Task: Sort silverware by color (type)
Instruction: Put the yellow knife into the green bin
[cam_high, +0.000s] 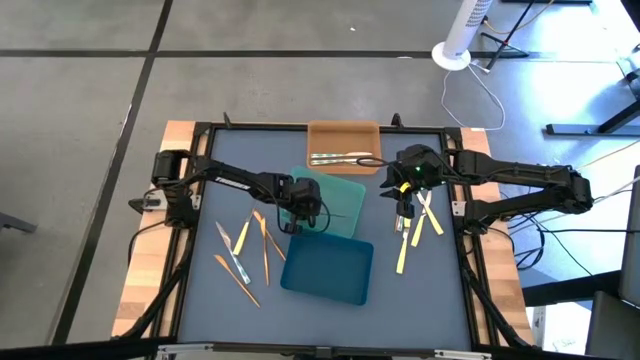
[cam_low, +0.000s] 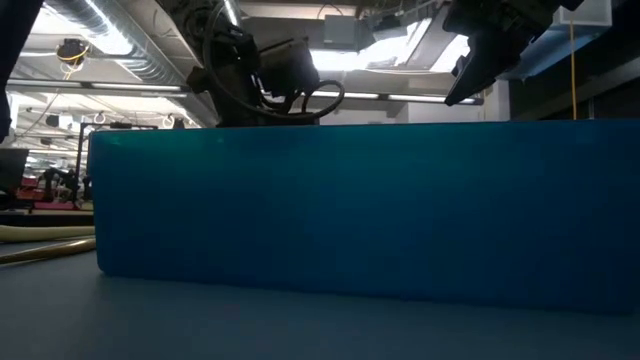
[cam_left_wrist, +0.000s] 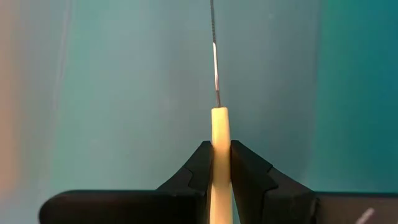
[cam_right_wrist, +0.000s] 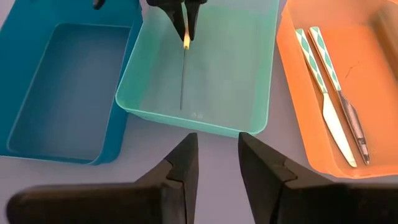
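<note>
My left fingers (cam_left_wrist: 221, 171) are pinching a pale yellow utensil (cam_left_wrist: 219, 134) over the teal tray (cam_right_wrist: 249, 74), its length lined up with the tray's long sides; right fingers (cam_right_wrist: 214, 165) partly open, idle.

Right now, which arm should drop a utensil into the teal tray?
Left. Its gripper is shut on a pale yellow utensil over the teal tray. The right gripper is open, empty.

High view looking straight down; low view sitting at counter (cam_high: 420, 290) level, seemingly against blue tray (cam_low: 350, 210); both wrist views sharing teal tray (cam_right_wrist: 205, 62).
</note>
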